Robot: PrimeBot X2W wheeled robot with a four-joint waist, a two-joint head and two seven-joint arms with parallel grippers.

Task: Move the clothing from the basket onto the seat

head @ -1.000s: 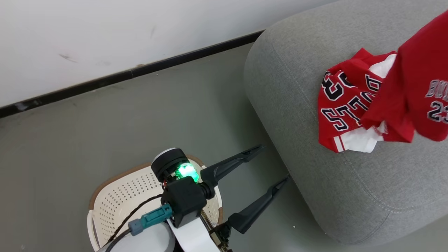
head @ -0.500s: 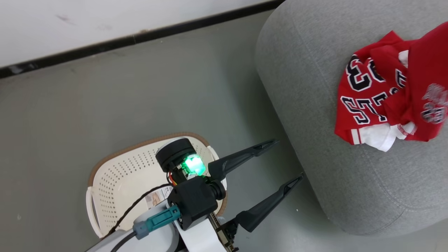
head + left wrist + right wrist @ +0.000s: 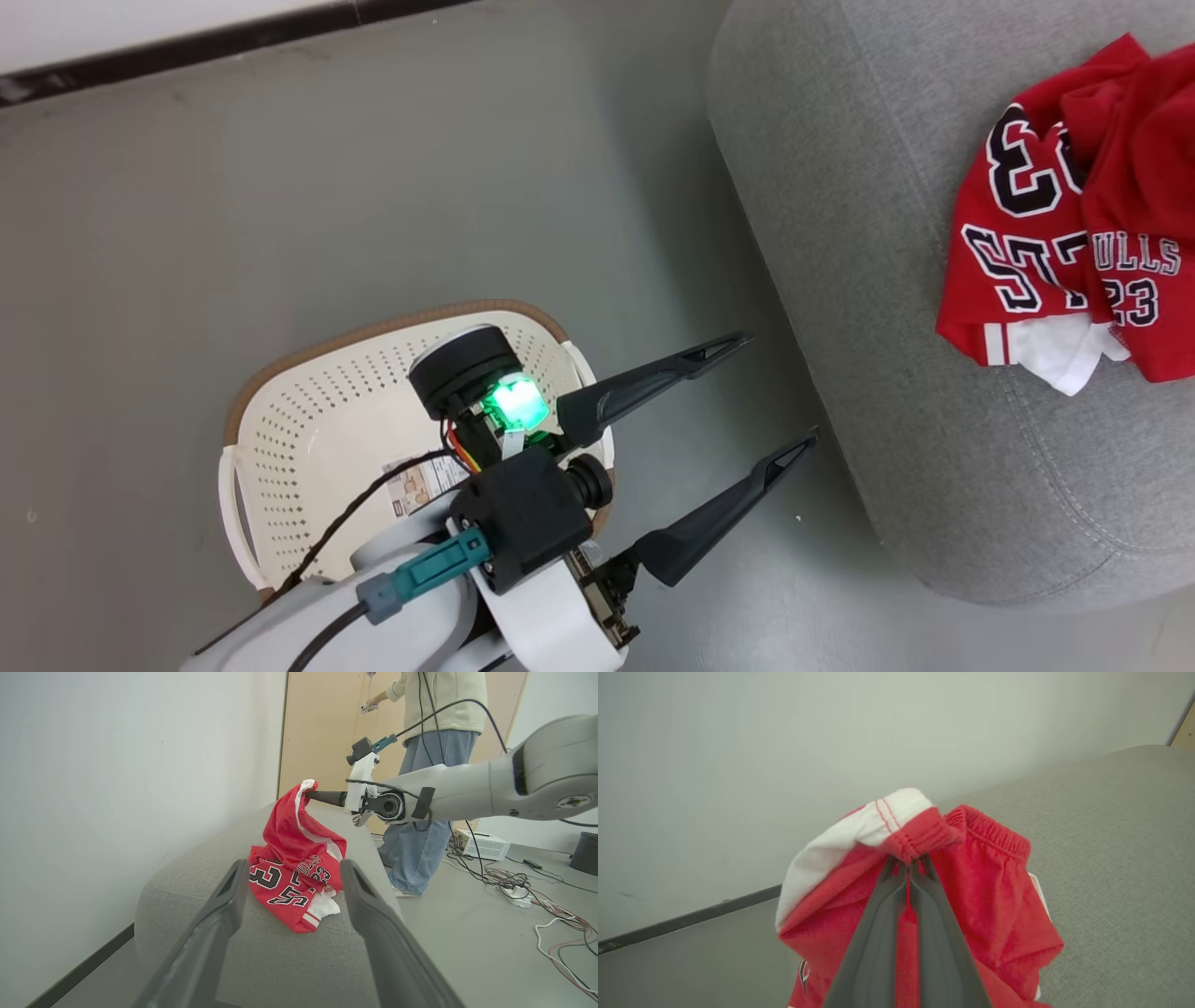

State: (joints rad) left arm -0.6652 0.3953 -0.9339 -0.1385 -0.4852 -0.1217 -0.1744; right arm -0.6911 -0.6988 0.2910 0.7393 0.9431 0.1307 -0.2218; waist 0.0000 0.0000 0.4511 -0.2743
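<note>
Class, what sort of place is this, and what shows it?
Probably a robot test room: loose cables on the bare floor, a person standing by, a grey sofa beside a plain wall.

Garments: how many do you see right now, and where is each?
2. The jersey lies crumpled on the seat. The shorts hang from the shut right claw, their lower end on the jersey. The basket looks empty, though the left arm hides part of it.

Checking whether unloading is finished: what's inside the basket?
A barcode sticker on the basket's bare perforated bottom, nothing else visible. The left arm hides the near right part.
</note>
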